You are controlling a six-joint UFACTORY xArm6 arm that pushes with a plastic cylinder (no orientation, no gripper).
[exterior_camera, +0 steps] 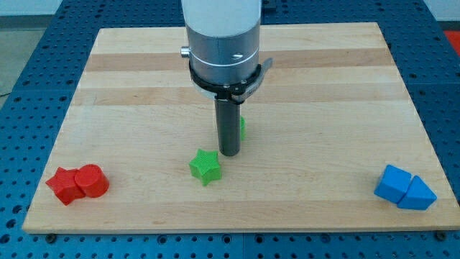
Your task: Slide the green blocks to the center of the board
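A green star block [205, 166] lies a little below the board's middle. A second green block [242, 128] shows only as a sliver behind the rod, so its shape cannot be made out. My tip [229, 154] rests on the board just to the right of and above the green star, apart from it by a small gap, and directly in front of the hidden green block.
A red star block [64, 185] and a red round block [93, 180] touch each other at the view's bottom left. A blue cube [393, 183] and a blue triangular block [419, 194] touch at the bottom right. The wooden board [129, 86] sits on a blue perforated table.
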